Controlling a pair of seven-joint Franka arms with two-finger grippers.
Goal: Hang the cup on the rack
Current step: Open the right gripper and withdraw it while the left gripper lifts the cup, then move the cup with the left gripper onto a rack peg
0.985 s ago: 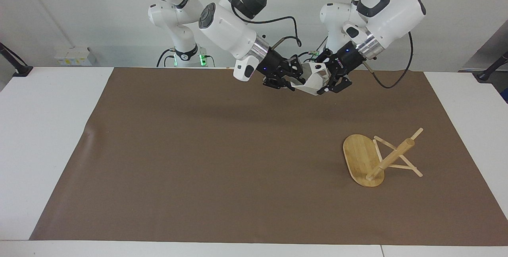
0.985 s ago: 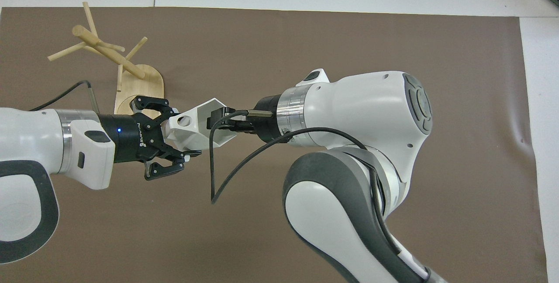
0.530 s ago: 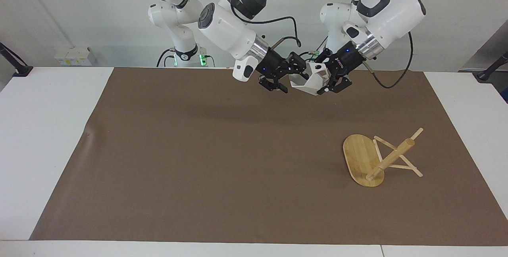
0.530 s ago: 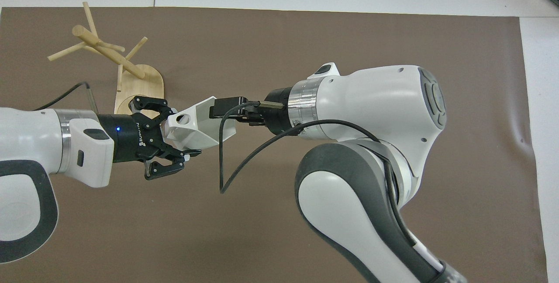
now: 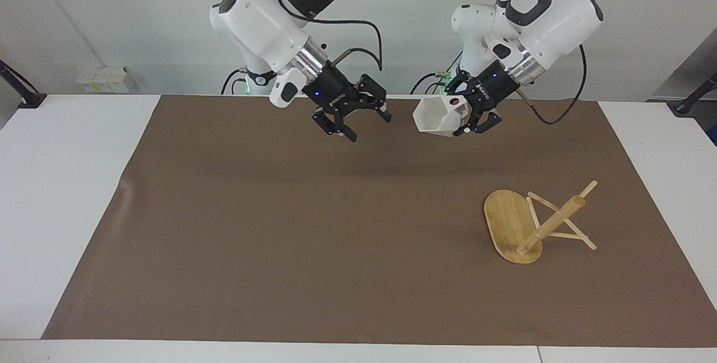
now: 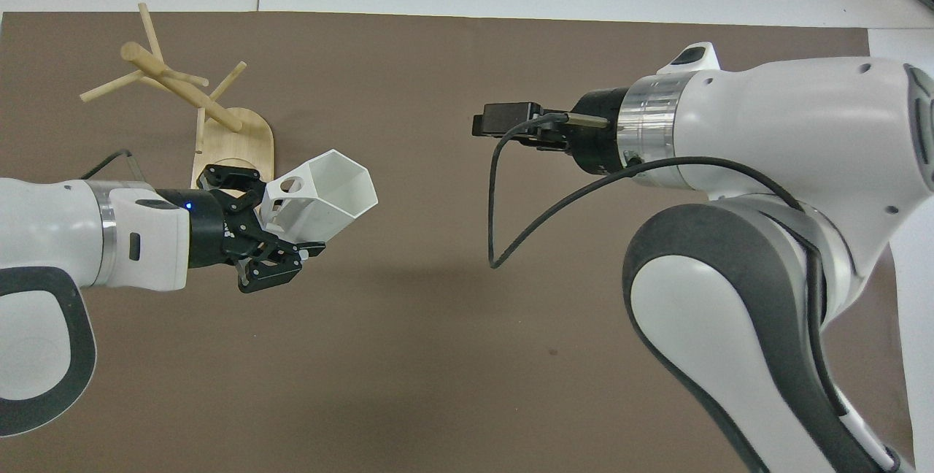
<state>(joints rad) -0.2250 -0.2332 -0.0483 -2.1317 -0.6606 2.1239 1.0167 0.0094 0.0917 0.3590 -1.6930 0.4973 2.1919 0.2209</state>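
Brown mat (image 5: 280,228) carries the upright rack (image 5: 532,226) toward its left-arm edge, while the left gripper (image 5: 470,119) clamps the cup (image 5: 440,116) aloft and the right gripper (image 5: 358,119) hangs spread, empty.

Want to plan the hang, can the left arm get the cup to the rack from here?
Probably yes: the left end effector holds the cup above the mat, nothing lies between it and the rack, and the right end effector is clear.
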